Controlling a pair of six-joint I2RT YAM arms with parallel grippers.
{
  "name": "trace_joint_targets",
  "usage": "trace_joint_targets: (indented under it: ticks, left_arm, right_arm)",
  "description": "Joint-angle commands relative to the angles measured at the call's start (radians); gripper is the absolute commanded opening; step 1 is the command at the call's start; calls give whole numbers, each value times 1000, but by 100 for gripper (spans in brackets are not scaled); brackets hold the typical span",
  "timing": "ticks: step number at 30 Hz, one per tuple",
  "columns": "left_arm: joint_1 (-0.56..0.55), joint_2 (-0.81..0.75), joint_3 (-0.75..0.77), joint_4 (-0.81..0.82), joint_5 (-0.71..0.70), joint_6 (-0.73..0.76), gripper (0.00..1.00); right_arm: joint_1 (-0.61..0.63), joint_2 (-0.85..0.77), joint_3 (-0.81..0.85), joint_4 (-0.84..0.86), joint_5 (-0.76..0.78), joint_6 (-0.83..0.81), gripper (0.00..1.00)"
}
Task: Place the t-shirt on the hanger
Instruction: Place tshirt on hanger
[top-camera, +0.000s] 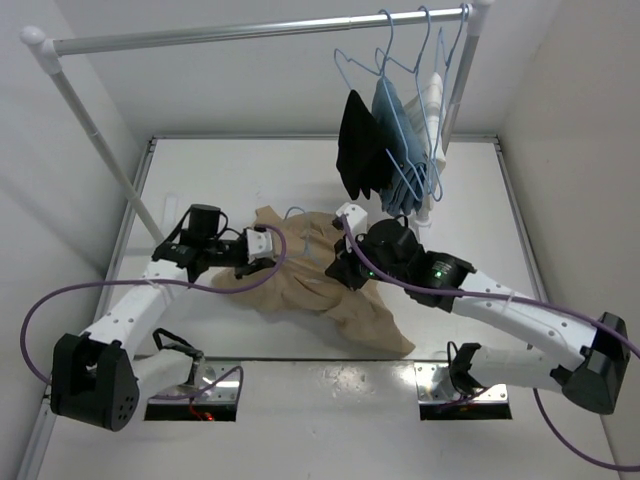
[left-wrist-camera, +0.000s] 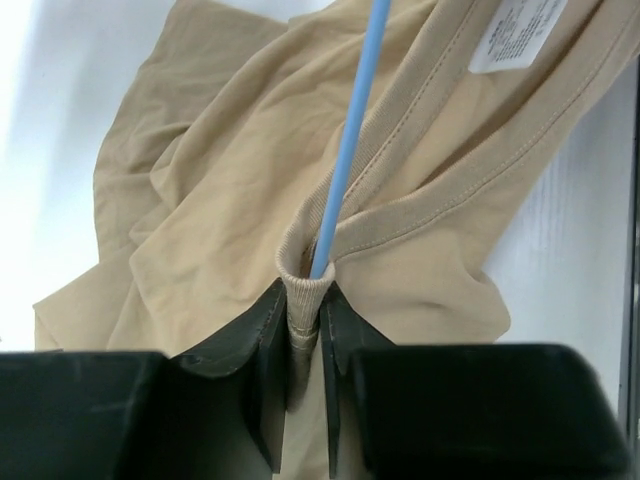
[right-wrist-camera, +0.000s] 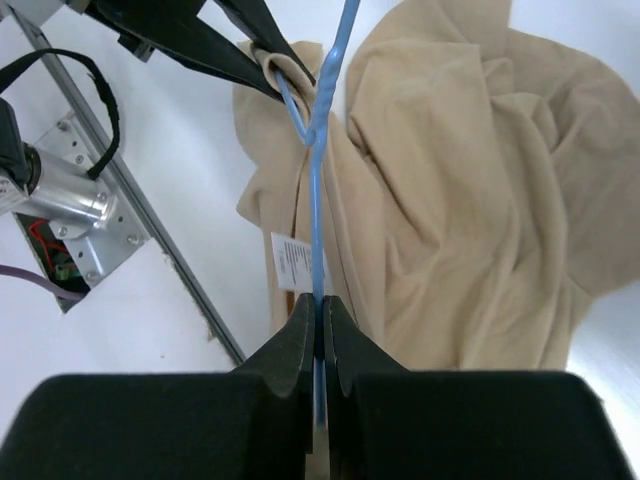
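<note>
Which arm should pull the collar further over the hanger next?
Left, likely. The left gripper pinches the t-shirt collar right where the hanger wire enters; the right gripper is shut on the wire.

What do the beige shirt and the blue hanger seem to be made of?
The shirt looks like soft, matte knitted fabric, probably cotton: it creases loosely and its collar is ribbed with stitched seams. The hanger seems thin metal wire with a smooth light-blue coating, twisted at the neck; solid plastic cannot be excluded.
</note>
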Motion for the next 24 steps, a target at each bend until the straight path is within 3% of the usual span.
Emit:
trace_joint_targets:
  ticks: [1,8,13,15,18,19,24]
  left_arm:
    - [36,22,44,-31,11,57,22]
    - [55,40,86,-31,11,67,27]
    - [64,40,128,-22,22,13,56]
    - [64,40,139,-12,22,-1,63]
    - [73,31,169,-12,13,-51,85]
    - [90,31,189,-2,13,-70,99]
    - [185,11,246,55,36,-217,99]
  right_arm:
    - [-3,-48,2,-40,49,-21,0]
    - [-3,-71,70,-72,58,-40,0]
    - [-3,-71,100,-72,69,-49,0]
    - [-3,-71,126,-63,69,-49,0]
    - [-3,-47,188,-63,96,-69,0]
    - [-3,-47,227,-63,107,-69,0]
    - [-3,-7,361,-95,170,-119,0]
